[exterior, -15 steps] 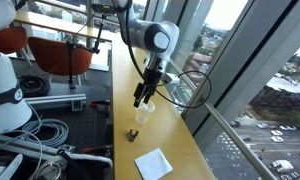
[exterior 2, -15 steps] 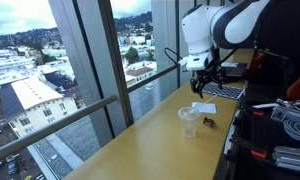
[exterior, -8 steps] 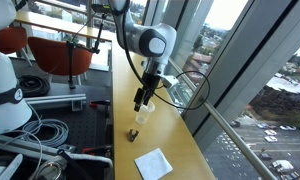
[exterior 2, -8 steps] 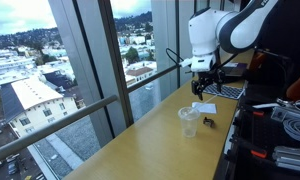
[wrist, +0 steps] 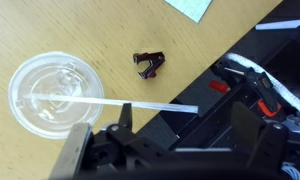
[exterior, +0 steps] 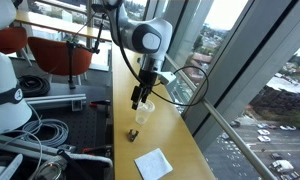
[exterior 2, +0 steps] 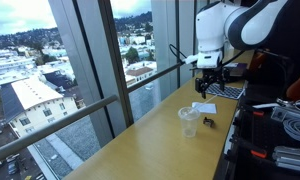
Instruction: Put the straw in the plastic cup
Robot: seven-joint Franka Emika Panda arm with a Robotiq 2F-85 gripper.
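Metalwork of the end effector point(wrist: 120, 135) fills the bottom edge of the wrist view, its two fingers wide apart. Just ahead of it the straw point(wrist: 130, 104) runs crosswise, its long axis square to the end effector's approach. One end shows inside the rim of the plastic cup point(wrist: 55, 95) and the other reaches past the desk point(wrist: 90, 40) edge in the picture. It is not pinched in the air but leaning in the cup.

The cup stands upright, off to one side of the end effector's centre line rather than straight under it. The straw is already inside.

Beyond lie a dark brown lump point(wrist: 148, 62) and, farther on, a white sheet point(wrist: 190, 7). In the second exterior view the end effector point(exterior: 140, 102) point(exterior 2: 210, 82) hangs beyond the cup point(exterior: 143, 116) point(exterior 2: 189, 121). No brand or writing is legible.
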